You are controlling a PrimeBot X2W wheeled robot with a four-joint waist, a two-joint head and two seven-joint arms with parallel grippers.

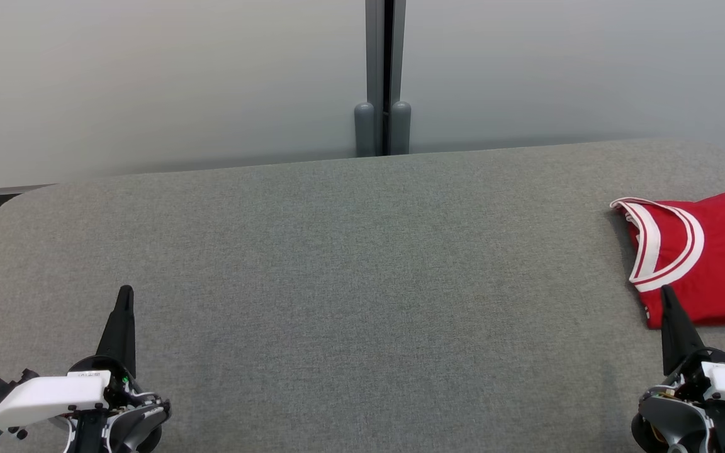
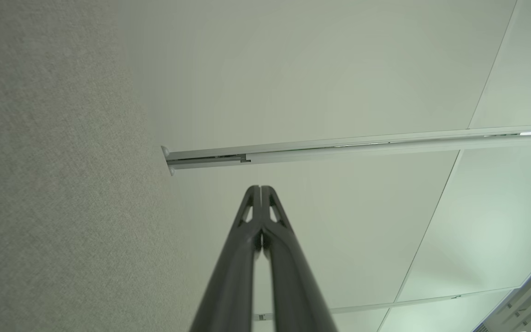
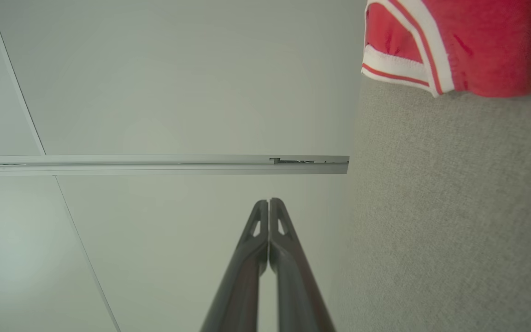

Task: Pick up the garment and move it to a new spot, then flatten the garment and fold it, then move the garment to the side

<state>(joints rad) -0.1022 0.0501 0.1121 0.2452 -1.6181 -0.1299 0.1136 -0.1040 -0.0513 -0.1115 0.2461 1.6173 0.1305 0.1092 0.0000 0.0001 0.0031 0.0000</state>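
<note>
Head view: red jersey [image 1: 708, 270] lies folded at far right edge of grey desk [image 1: 350, 251], seemingly set aside. Left hand [image 1: 125, 294] and right hand [image 1: 668, 292] both clenched, empty, parked above the desk; task likely finished.

Big grey cloth surface [image 1: 337, 251] with round corners. Behind it, pale wall [image 1: 148, 82] split by a dark grey post [image 1: 384, 63] with two round stubs [image 1: 364, 129] at the bottom.

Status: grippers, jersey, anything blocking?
Left gripper shut, empty. Right gripper shut, empty. Red jersey on grey surface, far right, not gripped. No obstruction seen.
</note>
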